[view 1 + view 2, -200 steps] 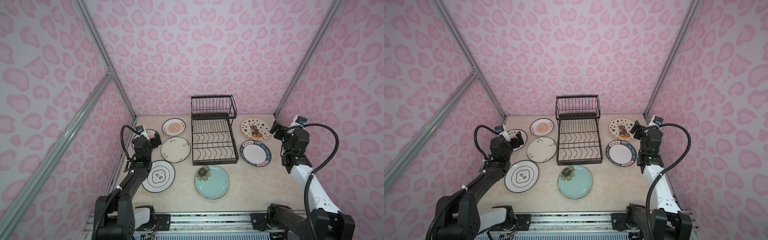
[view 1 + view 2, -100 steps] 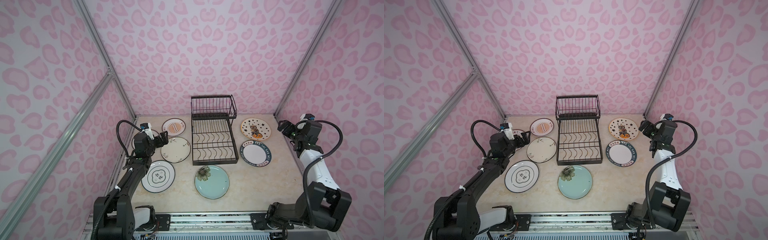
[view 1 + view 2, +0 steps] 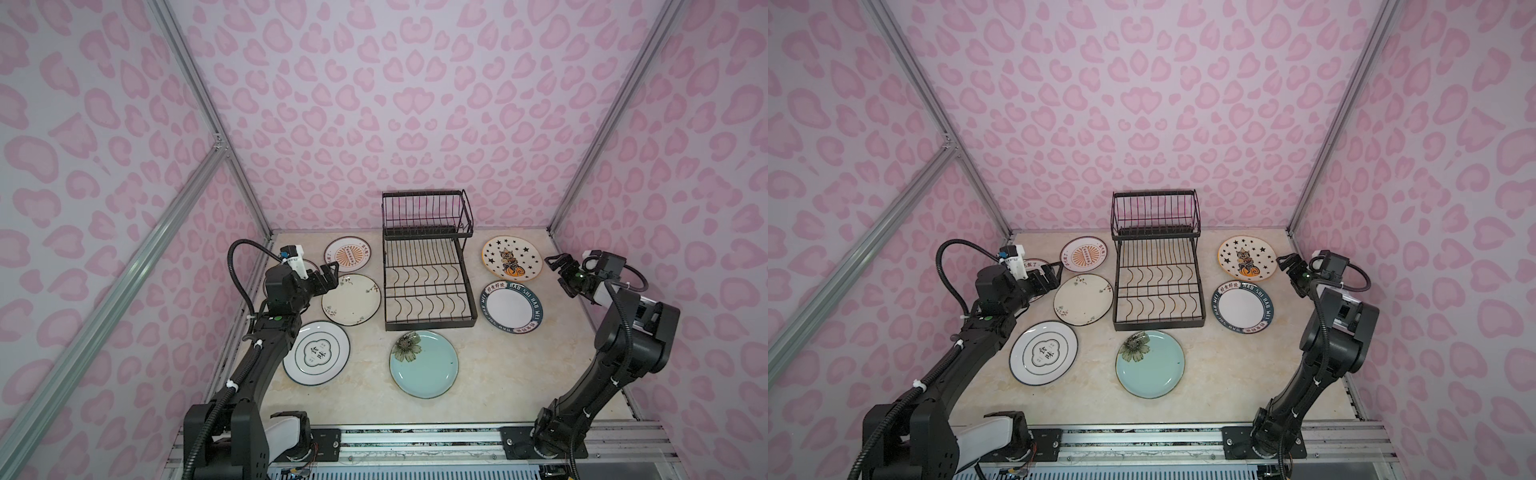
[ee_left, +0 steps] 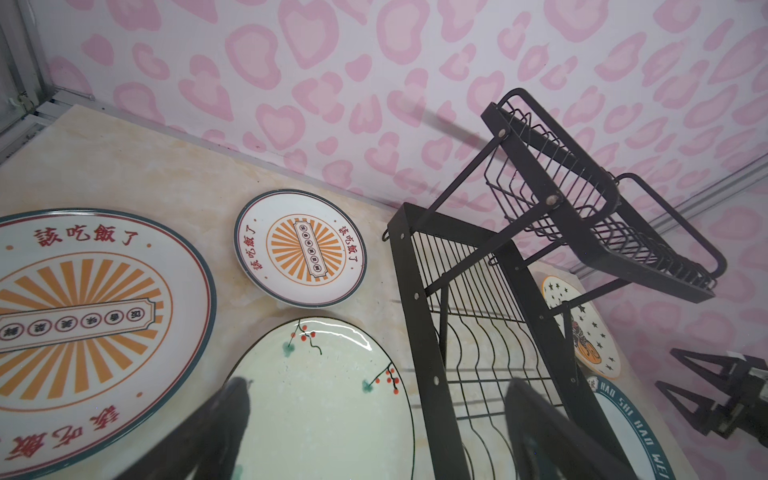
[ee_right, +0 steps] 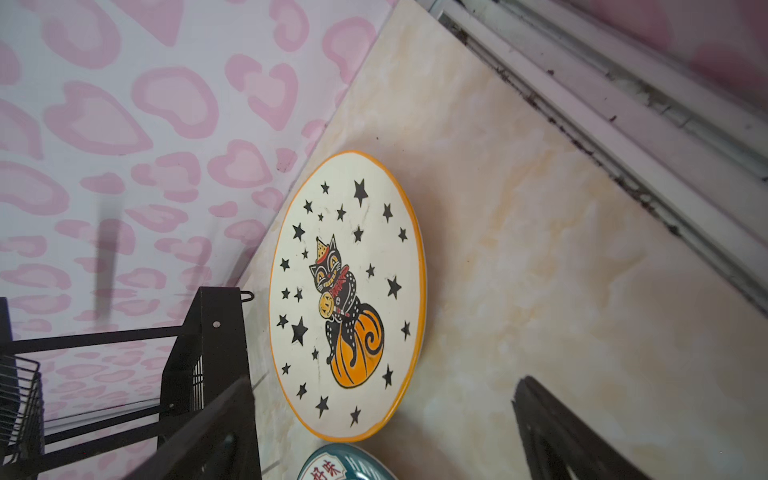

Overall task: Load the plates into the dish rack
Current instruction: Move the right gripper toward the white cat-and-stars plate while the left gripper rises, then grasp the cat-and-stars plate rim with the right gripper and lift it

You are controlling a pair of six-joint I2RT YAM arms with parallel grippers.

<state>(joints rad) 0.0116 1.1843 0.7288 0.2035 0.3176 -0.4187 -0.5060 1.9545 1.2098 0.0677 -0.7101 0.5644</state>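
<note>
Black wire dish rack is standing on the surface in both top views; plates are lying flat left, right and front of it. Left pincer is gaping wide at the rack's left, right pincer wide at its right. Left wrist view: fingers are framing the cream branch plate. Right wrist view: star-and-cat plate is lying beside the rack.
</note>
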